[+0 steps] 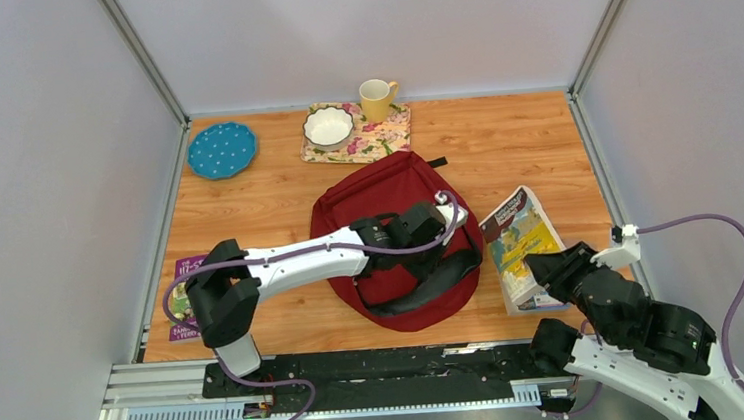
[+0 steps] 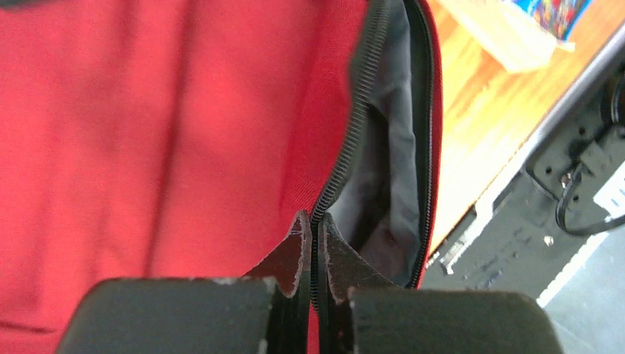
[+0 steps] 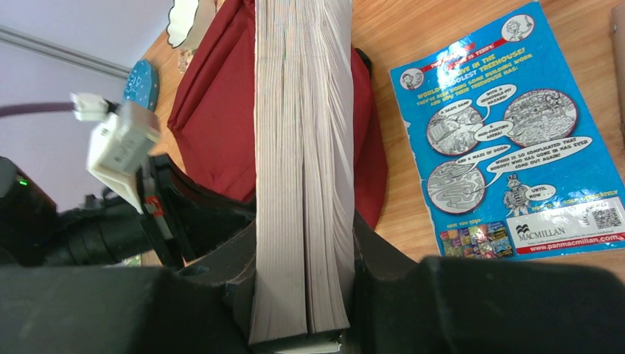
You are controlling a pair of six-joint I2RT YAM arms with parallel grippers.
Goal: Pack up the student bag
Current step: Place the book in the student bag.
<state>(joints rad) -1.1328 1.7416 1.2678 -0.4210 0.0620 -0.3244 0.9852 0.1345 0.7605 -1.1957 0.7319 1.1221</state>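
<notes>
My left gripper (image 2: 313, 228) pinches the black zipper edge (image 2: 354, 140) of the large dark red fabric backpack (image 1: 386, 184) lying centrally on the wooden table (image 1: 523, 138), my right gripper (image 3: 302, 247) clamps a thick pale-paged paperback (image 3: 302, 147), so I judge the next move is steering it into that narrow opening.

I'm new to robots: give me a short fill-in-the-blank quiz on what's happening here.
1. The left hand pinches the student bag at its zipper, which is ___, showing grey lining.
2. The right hand clamps a thick block of book pages; a book lying flat nearby has a mostly ___ cover.
3. The mug behind the white bowl is ___.
Missing words: open; blue; yellow.
</notes>
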